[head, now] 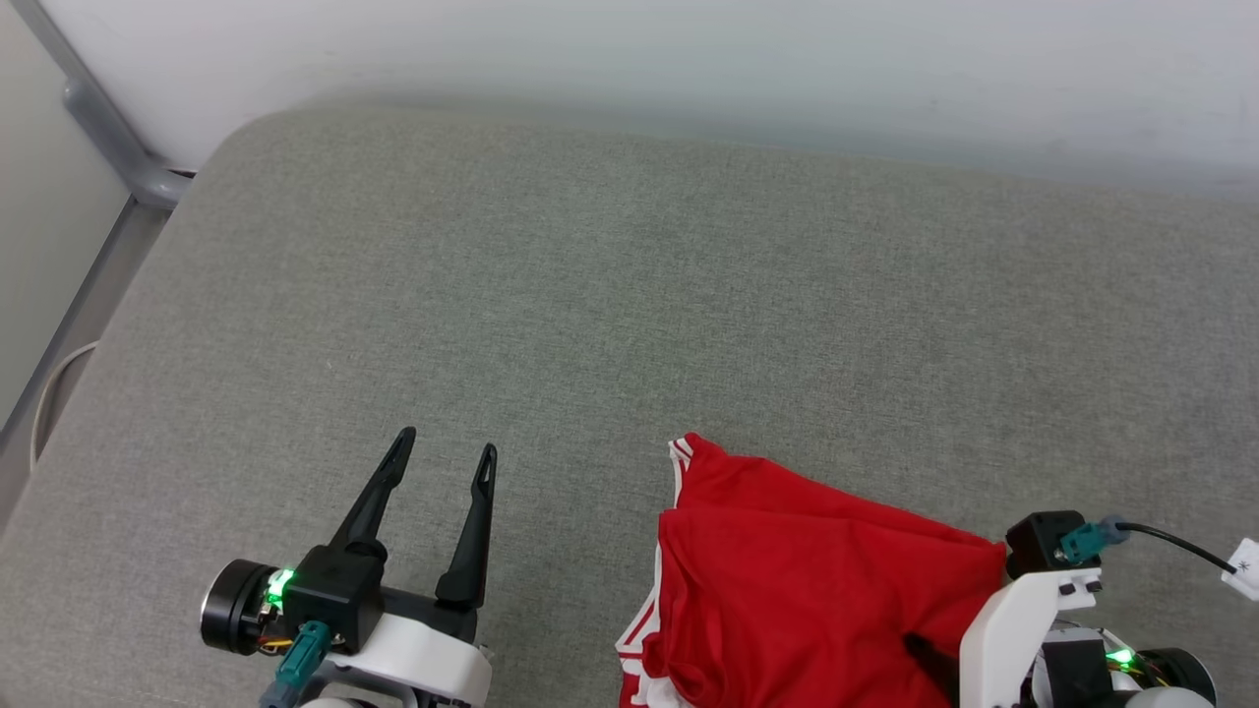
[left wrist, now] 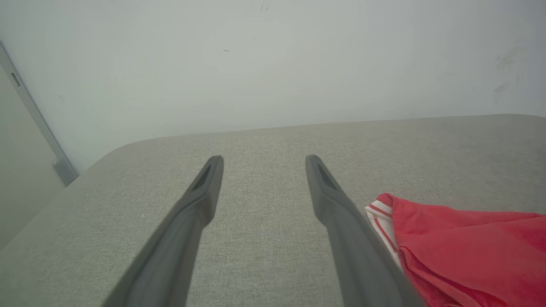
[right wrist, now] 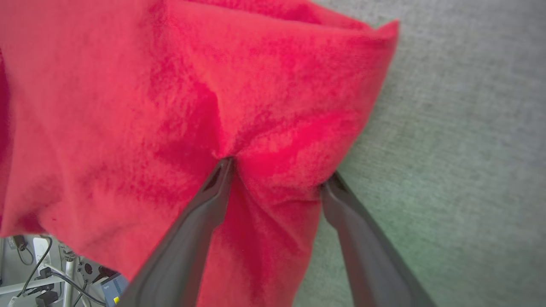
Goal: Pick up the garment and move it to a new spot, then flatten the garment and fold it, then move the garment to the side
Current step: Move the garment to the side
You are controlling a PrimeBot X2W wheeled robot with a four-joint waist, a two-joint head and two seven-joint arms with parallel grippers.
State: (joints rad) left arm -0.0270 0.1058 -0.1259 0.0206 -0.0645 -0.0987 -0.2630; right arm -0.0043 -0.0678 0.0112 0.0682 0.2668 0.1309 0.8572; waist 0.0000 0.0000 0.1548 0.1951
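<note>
The garment [head: 816, 590] is found at the near edge of the grey padded surface [head: 590, 275], right of the middle. It is bunched in loose folds, with part of the red cloth draped over that edge. A striped red-and-white hem corner [head: 681, 454] points towards the far edge.

The right gripper [right wrist: 279, 169] is set at the garment's right side, close to the near edge. Its fingers are spread wide, and a raised fold of red cloth [right wrist: 273, 140] is seen between the tips, which touch it without pinching it flat. Below the hanging cloth, cables and a socket strip [right wrist: 38, 256] are seen on the floor.

The left gripper [head: 449, 442] is held over bare fabric near the near edge, left of the garment and apart from it. Its fingers are released and nothing is between them. In the left wrist view the garment [left wrist: 469, 247] lies just beside the gripper's right finger [left wrist: 341, 221].

The far half of the surface, up to the pale wall [head: 689, 59], is left bare, as is the rounded far left corner. A grey metal rail [head: 108, 128] runs beyond the left edge.
</note>
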